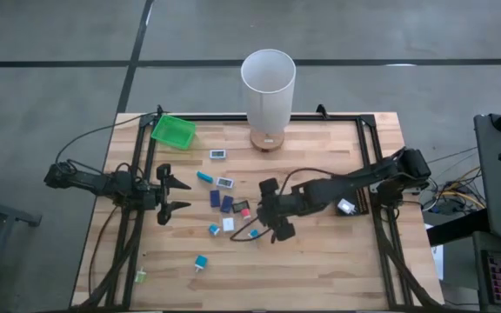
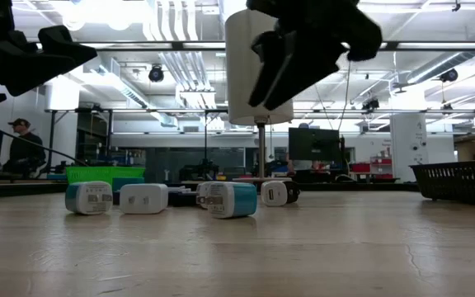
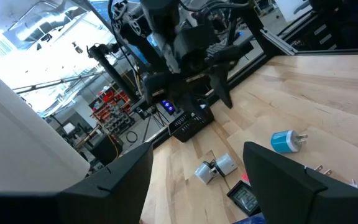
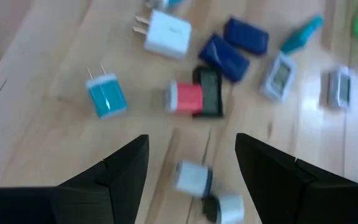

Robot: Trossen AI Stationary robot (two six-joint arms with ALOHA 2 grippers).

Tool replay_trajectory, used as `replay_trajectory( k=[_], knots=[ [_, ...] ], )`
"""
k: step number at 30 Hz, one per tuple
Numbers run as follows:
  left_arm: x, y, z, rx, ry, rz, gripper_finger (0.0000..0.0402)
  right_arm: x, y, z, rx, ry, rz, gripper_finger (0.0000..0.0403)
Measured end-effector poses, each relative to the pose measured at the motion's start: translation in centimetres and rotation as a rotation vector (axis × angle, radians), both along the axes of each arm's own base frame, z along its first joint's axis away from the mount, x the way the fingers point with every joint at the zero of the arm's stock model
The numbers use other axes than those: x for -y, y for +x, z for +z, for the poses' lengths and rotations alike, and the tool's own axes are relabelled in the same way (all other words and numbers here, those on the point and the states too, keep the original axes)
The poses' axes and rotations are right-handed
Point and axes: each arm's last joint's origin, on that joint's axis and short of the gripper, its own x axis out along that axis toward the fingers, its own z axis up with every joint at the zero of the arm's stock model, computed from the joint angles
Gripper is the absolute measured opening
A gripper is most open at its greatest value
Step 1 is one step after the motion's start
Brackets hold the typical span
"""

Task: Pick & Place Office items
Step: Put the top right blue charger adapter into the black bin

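The office items lie scattered at the table's middle: dark blue rectangles point(image 1: 221, 201), a white plug block point(image 1: 229, 223), teal plugs point(image 1: 214, 229) point(image 1: 201, 262), grey pieces point(image 1: 218, 154) and a red-and-black piece point(image 1: 242, 209). My right gripper point(image 1: 274, 211) is open and empty above their right edge. In its wrist view point(image 4: 191, 180) two small grey-white pieces point(image 4: 194, 177) lie between the fingers, below them, with the red-and-black piece point(image 4: 194, 98) and a teal plug point(image 4: 107, 96) just ahead. My left gripper point(image 1: 177, 193) is open and empty at the left of the items.
A tall white cylinder point(image 1: 268, 87) stands at the far middle. A green tray point(image 1: 173, 130) sits at the far left corner. The low view shows a black basket point(image 2: 460, 181) at its right. A person point(image 2: 23, 148) shows in the room behind. Bare wood lies near the front edge.
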Motion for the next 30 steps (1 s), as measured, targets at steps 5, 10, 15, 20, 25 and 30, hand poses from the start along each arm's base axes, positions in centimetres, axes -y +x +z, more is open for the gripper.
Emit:
replay_trajectory(
  k=[5,10,15,20,25,30],
  knots=[
    [0.0,0.0,0.0,0.0,0.0,0.0,0.0257,-0.6,0.6,-1.8,-0.043,0.019,0.048,0.0235],
    [0.0,0.0,0.0,0.0,0.0,0.0,0.0257,-1.5,1.3,-3.3,-0.049,0.017,0.106,0.0235],
    [0.0,0.0,0.0,0.0,0.0,0.0,0.0257,-2.7,1.6,-3.4,-0.003,0.006,0.176,0.0235],
    [0.0,0.0,0.0,0.0,0.0,0.0,0.0257,-3.2,1.9,-4.5,-0.017,0.003,0.232,0.0235],
    [0.0,0.0,0.0,0.001,0.0,0.0,0.0257,-3.3,2.7,-6.3,-0.024,0.002,0.235,0.0235],
    [0.0,0.0,0.0,0.0,0.0,0.0,0.0257,-3.4,3.0,-7.2,-0.026,-0.001,0.24,0.0235]
  ],
)
